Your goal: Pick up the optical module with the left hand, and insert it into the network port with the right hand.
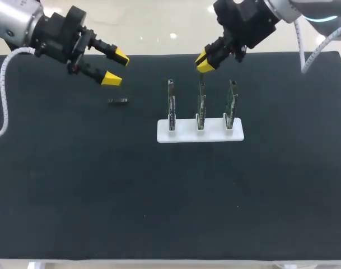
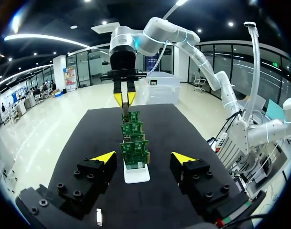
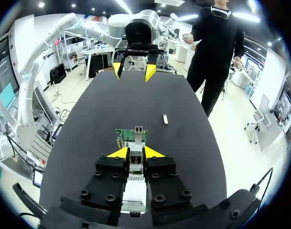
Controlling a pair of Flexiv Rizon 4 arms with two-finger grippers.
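Observation:
My right gripper (image 1: 204,63) hangs over the middle of three upright circuit boards (image 1: 200,109). In the right wrist view the right gripper (image 3: 135,153) is shut on a silver optical module (image 3: 134,168), just above that board's network port (image 3: 136,135). A second optical module (image 1: 118,101) lies flat on the black table, left of the boards. My left gripper (image 1: 116,67) is open in the air, above and slightly behind this module. In the left wrist view the left gripper (image 2: 144,157) faces the row of boards (image 2: 134,143), and the loose module (image 2: 99,217) lies below its fingers.
The boards stand in a white slotted stand (image 1: 200,133) near the table's middle. The black mat (image 1: 159,202) covers the whole tabletop.

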